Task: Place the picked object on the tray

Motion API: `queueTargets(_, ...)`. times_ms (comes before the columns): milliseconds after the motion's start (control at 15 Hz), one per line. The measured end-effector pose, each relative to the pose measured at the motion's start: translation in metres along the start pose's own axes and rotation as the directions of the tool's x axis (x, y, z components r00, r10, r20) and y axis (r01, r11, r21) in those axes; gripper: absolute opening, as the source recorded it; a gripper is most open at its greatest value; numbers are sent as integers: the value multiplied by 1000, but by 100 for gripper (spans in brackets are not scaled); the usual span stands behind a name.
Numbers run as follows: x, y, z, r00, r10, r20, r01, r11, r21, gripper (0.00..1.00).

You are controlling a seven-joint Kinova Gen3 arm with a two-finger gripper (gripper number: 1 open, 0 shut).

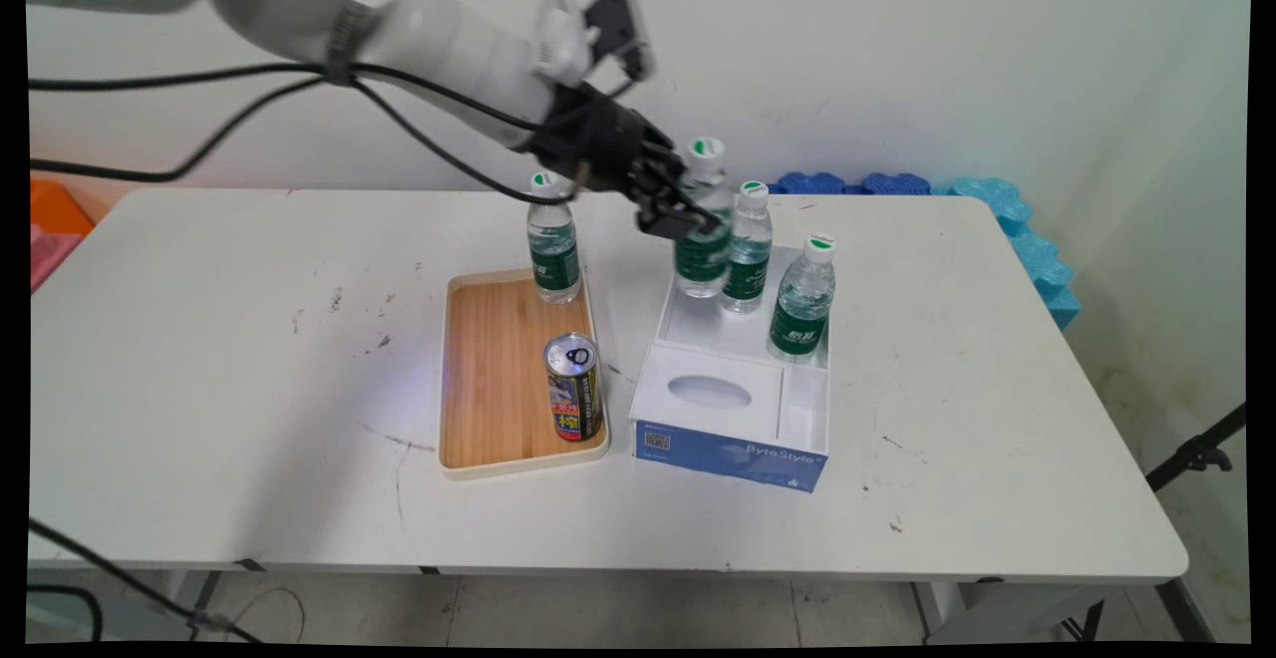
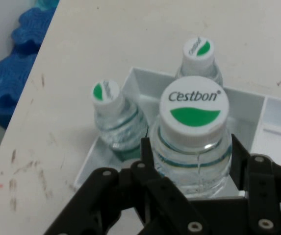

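**Inspection: claw closed about a water bottle over the white box**

A white counter (image 1: 249,359) stands against a pale wall, with blue foam pieces (image 1: 997,209) along its far right edge. On it sit a wooden tray (image 1: 493,379) and, just beside it on the right, a white box (image 1: 733,409) with a blue front.

The claw (image 1: 683,214) is at the box's far compartment. In the hand view its fingers (image 2: 145,156) sit against both sides of a water bottle (image 2: 194,142), just below the cap, so it appears closed on that bottle. In the main view the bottle's base seems to be at or slightly above the box floor; I cannot tell which.

Judgement on handling: the grip is high on a thin, soft wall, so the bottle should be kept upright and moved straight, clear of the two neighbours standing close by.

Count:
- Water bottles: four. Three are in or over the box, the second (image 1: 748,249) and third (image 1: 802,299) standing there; one (image 1: 553,239) is on the tray's far end.
- Cans: one (image 1: 573,387), upright on the tray's near right.
- Trays: one. Boxes: one.
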Motion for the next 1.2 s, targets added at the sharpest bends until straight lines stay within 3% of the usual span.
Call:
queueTargets(533,-63,-10,-90,999,-19,31,18,1000,10,0)
queueTargets(1200,-135,-37,-130,996,-48,71,42,996,85,0)
